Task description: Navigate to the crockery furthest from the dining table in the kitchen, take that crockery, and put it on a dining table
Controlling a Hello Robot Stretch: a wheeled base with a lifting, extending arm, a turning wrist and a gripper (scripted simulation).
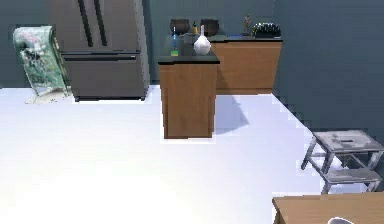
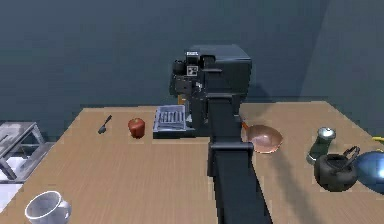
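The wooden dining table spreads across the arm side view, and its corner shows at the forward view's bottom right. My arm rises over the tabletop. The gripper stands at its far end, above a grey rack-like thing, so I cannot tell whether it holds anything. A copper-coloured bowl lies on the table just right of the arm. A white mug sits at the near left corner. On the kitchen counter stand a white vase and a bottle.
On the table lie a spoon, a red apple, a shaker, a dark kettle and a blue thing. A fridge and a back counter stand ahead. A grey step stool stands right.
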